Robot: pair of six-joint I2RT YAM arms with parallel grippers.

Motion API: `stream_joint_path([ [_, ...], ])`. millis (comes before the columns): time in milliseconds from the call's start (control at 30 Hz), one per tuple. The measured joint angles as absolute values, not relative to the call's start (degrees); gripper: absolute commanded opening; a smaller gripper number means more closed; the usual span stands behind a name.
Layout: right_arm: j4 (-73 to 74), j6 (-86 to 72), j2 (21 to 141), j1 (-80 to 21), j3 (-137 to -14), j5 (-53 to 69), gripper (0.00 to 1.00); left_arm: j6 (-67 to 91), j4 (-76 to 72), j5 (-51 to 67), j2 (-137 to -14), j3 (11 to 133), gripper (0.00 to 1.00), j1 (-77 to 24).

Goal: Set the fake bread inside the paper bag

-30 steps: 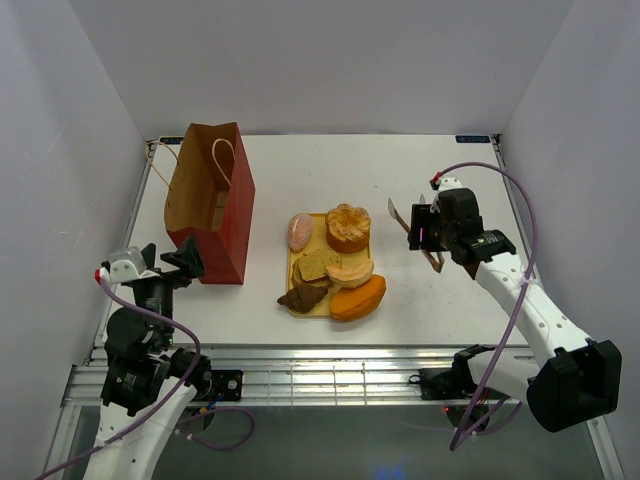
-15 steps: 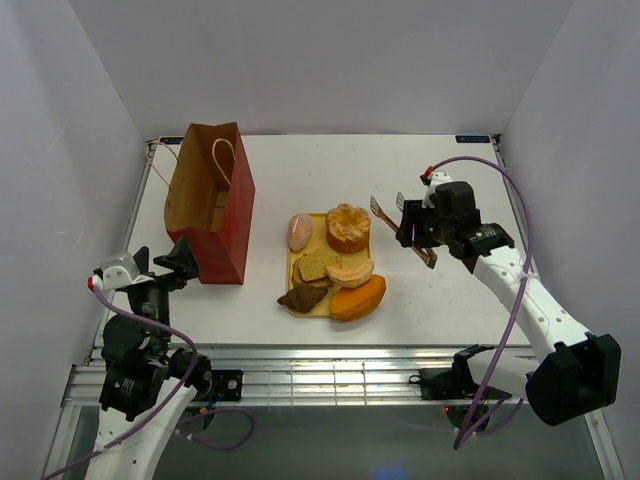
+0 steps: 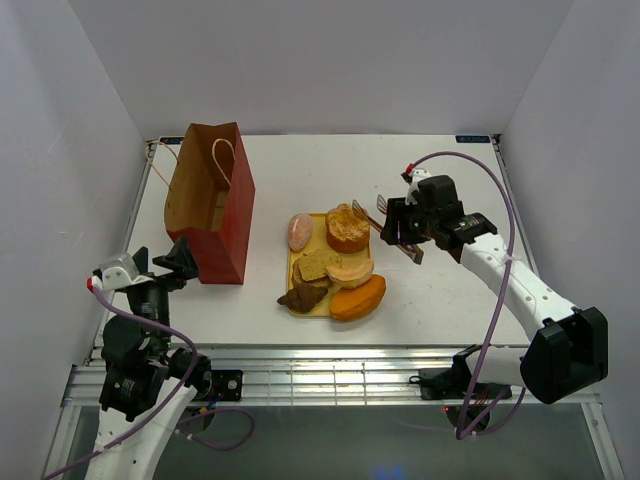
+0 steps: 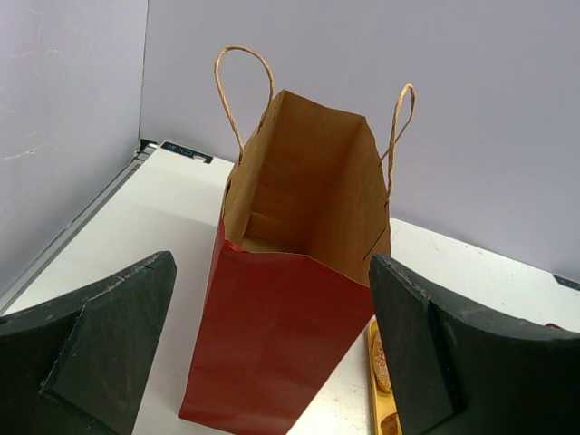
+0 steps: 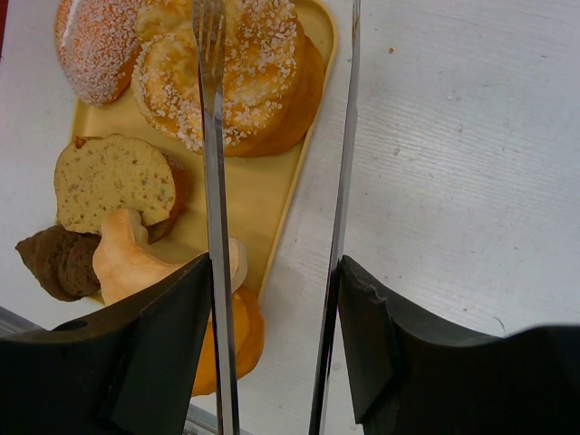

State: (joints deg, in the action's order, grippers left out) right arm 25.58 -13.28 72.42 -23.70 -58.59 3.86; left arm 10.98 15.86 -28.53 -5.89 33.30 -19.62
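Note:
The fake bread lies on a yellow tray [image 3: 322, 242]: a golden round bun [image 3: 347, 227], a pink roll [image 3: 300, 231], a speckled slice [image 3: 312, 266], a tan roll [image 3: 350, 271], an orange loaf [image 3: 358, 298] and a brown croissant [image 3: 303, 296]. My right gripper [image 3: 400, 228] is shut on silver tongs [image 5: 214, 181]. One tong arm hangs over the bun [image 5: 245, 72], the other [image 5: 344, 181] over bare table beside the tray [image 5: 263, 190]. The paper bag [image 3: 210, 205] stands upright and open-topped at the left. My left gripper [image 4: 272, 272] is open in front of the bag [image 4: 290, 317], apart from it.
White walls close in the table on three sides. The tray's edge [image 4: 370, 381] shows just right of the bag in the left wrist view. Bare white table [image 3: 450, 290] lies right of the tray, and more lies behind it.
My right gripper has carried the tongs left, from the open table to the tray's right edge over the golden bun. The left gripper moved slightly at first, then stayed still.

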Motion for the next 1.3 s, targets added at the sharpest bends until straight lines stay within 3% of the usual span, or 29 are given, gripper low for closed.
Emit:
stream_joint_path([
  [667, 23.86, -14.61, 75.48, -24.12, -58.57, 4.91, 0.57, 10.98, 15.86, -28.56, -5.93, 33.26, 0.98, -19.62],
  [1067, 23.75, -14.85, 76.44, -24.14, -58.43, 6.9, 0.47, 10.98, 15.86, -28.53, -5.89, 33.26, 0.98, -19.62],
  [1300, 23.77, -14.72, 76.44, -24.12, -58.43, 8.27, 0.31, 10.98, 15.86, -28.53, -5.87, 33.23, 0.98, -19.62],
])
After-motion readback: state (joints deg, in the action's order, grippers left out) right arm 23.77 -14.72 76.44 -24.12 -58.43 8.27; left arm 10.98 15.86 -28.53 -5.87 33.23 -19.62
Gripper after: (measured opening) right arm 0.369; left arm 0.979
